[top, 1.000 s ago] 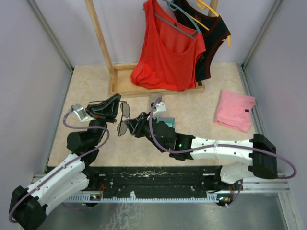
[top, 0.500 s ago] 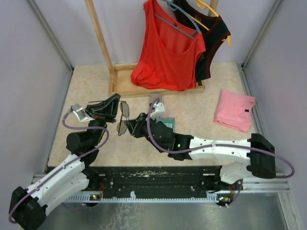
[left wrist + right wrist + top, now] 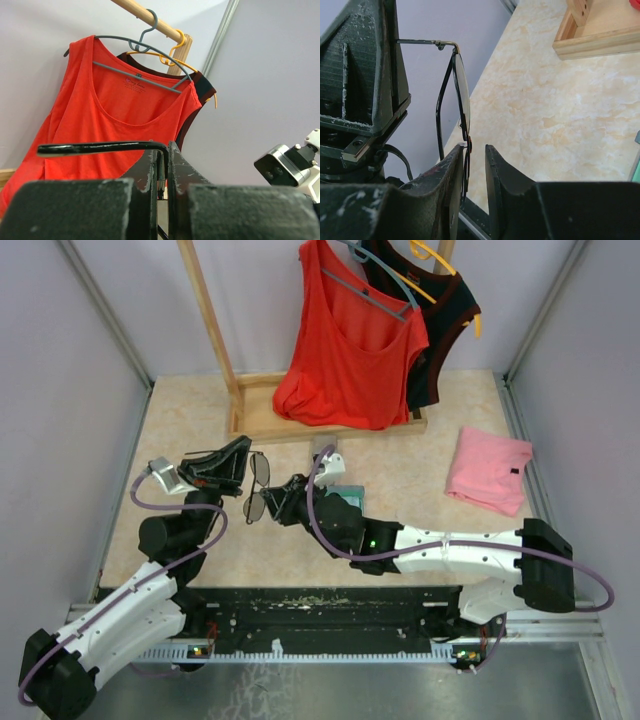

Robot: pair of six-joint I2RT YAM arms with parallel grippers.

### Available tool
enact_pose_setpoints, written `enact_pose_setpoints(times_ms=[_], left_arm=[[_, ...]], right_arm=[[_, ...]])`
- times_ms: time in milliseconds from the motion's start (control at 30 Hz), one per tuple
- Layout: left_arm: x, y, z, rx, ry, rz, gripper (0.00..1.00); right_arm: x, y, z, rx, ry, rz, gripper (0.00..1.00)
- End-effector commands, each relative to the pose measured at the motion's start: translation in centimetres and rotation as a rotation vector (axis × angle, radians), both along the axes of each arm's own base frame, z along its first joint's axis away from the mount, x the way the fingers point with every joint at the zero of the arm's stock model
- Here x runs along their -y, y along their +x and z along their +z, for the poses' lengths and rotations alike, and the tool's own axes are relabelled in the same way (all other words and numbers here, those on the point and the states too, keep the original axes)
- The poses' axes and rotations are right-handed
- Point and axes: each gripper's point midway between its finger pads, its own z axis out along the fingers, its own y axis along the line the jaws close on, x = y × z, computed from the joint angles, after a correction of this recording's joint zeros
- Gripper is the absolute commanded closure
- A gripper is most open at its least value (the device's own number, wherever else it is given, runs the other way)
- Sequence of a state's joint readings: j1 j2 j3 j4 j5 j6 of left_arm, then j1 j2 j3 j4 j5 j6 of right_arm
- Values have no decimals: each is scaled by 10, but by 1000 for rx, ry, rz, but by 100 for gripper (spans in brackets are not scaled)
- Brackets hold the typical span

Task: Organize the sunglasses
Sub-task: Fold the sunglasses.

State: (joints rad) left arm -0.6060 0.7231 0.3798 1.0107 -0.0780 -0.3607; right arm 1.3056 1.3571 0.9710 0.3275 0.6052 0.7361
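Left gripper: clenching on one slim black temple arm of the thin dark wire-framed sunglasses. In the left wrist view both fingers are pressing together on the arm just behind its hinge bend, and the rest of the arm is running out level to the left of the fingers.

Sunglasses: hanging in the air between the two grippers, above the left-centre of the beige marbled table. They are not resting on the surface. The lenses are standing edge-on to the right wrist camera.

Right gripper: its fingers are standing a little apart around the front frame near the bridge. The wire is lying against one finger, and a narrow gap is showing on the other side. I cannot tell whether the jaws are actually pinching the frame.

A light blue-green flat item is lying on the table just beside the right wrist, partly hidden by the arm, so I cannot identify it.

A wooden rack base is sitting at the back of the table. Above it a red sleeveless top is hanging on a grey hanger, with a dark sleeveless top on a yellow hanger behind it.

A folded pink cloth is lying at the right side, well apart from the grippers.
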Motion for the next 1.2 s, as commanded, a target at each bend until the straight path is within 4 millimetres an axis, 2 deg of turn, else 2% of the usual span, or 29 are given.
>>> enact_pose_setpoints(times_ms=[0,533,700,867,933,967,1000,1033,1167], left_arm=[[-3,-5,5,29,-11,2,100],[-4,-5,6,29,-15,7,100],[-6,-6,8,32,-18,11,100],[-6,-4,7,24,-18,17,99],[-6,-4,7,22,-17,16,90],[-6,-5,7,21,-18,15,81],[-6,-4,7,19,-19,15,68],[-7,-4,7,17,-21,15,62],[-7,-5,7,18,-19,15,46]], right_arm=[[2,8,45,47,108,-35,75],[-1,8,41,46,96,-29,86],[-1,9,39,43,84,-33,100],[-2,10,38,41,78,-31,100],[-2,10,40,42,82,-30,100],[-2,10,41,43,85,-32,100],[-1,10,43,44,89,-33,100],[0,10,43,45,90,-35,100],[5,14,46,56,91,-57,100]])
